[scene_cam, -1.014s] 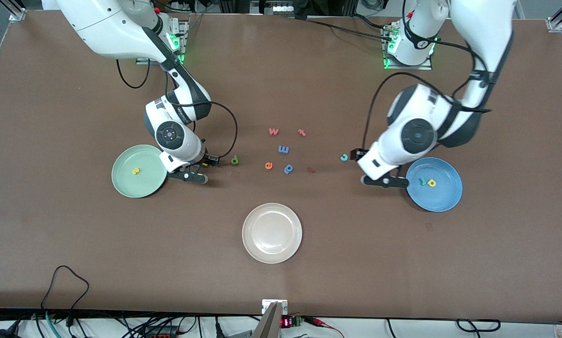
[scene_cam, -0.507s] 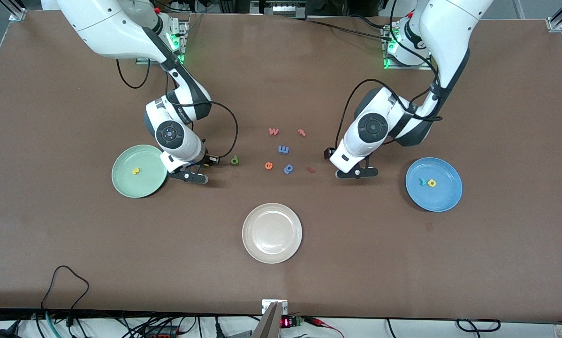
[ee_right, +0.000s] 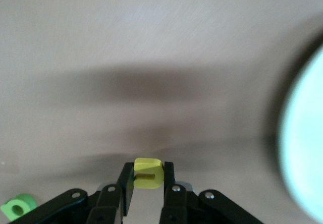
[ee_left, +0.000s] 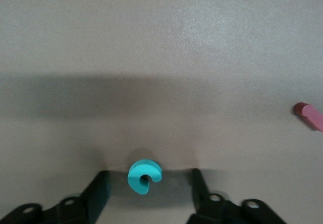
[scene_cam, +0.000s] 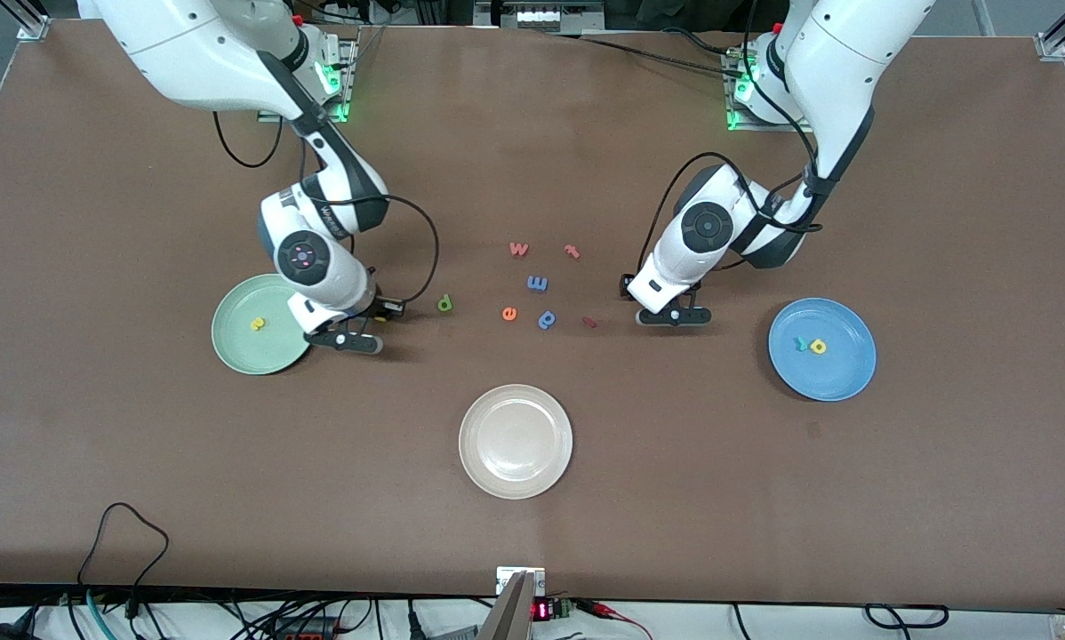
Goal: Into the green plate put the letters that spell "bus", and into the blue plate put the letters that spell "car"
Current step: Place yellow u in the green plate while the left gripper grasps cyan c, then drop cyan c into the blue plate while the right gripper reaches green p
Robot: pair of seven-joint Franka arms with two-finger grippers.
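Note:
My right gripper (scene_cam: pixel 348 341) is shut on the yellow u (ee_right: pixel 148 178) and hangs low over the table, right at the green plate's (scene_cam: pixel 235 347) rim. A yellow s (scene_cam: pixel 257 324) lies in that plate. The green b (scene_cam: pixel 444 304) lies on the table toward the middle. My left gripper (scene_cam: pixel 672 317) is down at the table, open, with the teal c (ee_left: pixel 145 176) between its fingers (ee_left: pixel 103 183) and a gap on both sides. In the front view that hand hides the c. The blue plate (scene_cam: pixel 844 378) holds the small r (scene_cam: pixel 800 343) and the yellow a (scene_cam: pixel 818 347).
A cream-white plate (scene_cam: pixel 515 480) stands nearer the front camera, mid-table. Loose letters lie between the arms: a red w (scene_cam: pixel 518 249), a red t (scene_cam: pixel 572 252), a blue m (scene_cam: pixel 538 283), an orange e (scene_cam: pixel 509 313), a blue stemmed letter (scene_cam: pixel 547 318) and a dark red piece (scene_cam: pixel 589 322).
The left arm swung from the blue plate's edge to the c, came down around it, and its jaws have narrowed. The right gripper shut on the u and shifted toward the green plate.

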